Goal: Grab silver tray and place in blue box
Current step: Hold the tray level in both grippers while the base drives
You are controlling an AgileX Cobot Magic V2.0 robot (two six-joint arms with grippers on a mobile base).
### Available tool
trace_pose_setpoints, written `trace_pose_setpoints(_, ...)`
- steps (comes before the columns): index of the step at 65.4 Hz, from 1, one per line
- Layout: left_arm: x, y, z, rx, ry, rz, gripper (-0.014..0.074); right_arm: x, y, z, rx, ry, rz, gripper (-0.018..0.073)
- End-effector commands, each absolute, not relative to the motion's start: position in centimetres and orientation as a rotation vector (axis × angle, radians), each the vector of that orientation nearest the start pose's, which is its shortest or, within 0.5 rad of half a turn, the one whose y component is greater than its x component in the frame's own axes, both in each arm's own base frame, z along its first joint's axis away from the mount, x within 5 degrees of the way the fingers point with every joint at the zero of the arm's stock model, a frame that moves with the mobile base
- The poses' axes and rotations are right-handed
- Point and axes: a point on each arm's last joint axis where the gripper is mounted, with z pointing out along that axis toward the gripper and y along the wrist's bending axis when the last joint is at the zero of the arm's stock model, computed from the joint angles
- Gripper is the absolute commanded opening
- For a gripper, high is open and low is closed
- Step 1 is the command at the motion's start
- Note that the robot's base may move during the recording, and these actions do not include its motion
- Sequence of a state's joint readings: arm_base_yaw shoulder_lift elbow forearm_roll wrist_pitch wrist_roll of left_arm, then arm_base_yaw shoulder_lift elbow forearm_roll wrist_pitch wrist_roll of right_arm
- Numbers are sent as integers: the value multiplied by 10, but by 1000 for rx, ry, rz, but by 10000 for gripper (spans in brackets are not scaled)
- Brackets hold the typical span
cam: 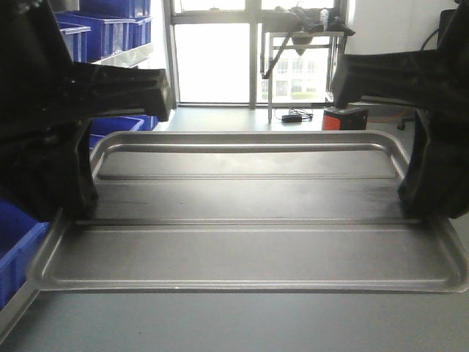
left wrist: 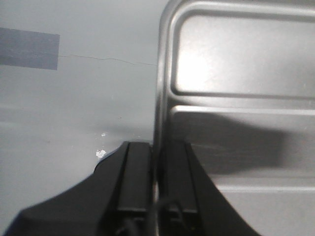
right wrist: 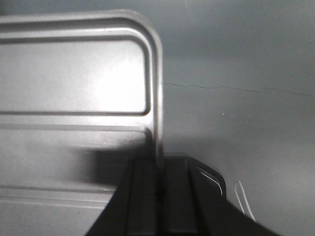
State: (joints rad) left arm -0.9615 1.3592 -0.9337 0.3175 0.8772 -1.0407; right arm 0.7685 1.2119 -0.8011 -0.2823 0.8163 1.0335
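Observation:
The silver tray stretches wide across the front view over the grey floor, its two long ridges running left to right. My left gripper is shut on its left rim, and my right gripper is shut on its right rim. In the left wrist view the rim of the silver tray runs between the two black fingers of the left gripper. The right wrist view shows the same: the edge of the tray is pinched in the right gripper. A blue box sits low at the left, beside the tray's corner.
More blue bins are stacked at the back left, and another sits just behind the tray. A metal table and an orange-black device stand by the window. Blue-grey tape marks the grey floor.

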Motion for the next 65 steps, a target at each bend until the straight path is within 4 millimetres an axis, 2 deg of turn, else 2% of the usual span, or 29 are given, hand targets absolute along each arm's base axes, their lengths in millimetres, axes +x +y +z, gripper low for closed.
trace_pose_setpoints(1, 164, -194, 278, 118, 2654, -228, -6, 174, 138, 274, 121, 2606, 249, 68)
trace_pose_setpoints(65, 164, -194, 278, 118, 2654, -228, -6, 174, 138, 274, 121, 2606, 249, 68)
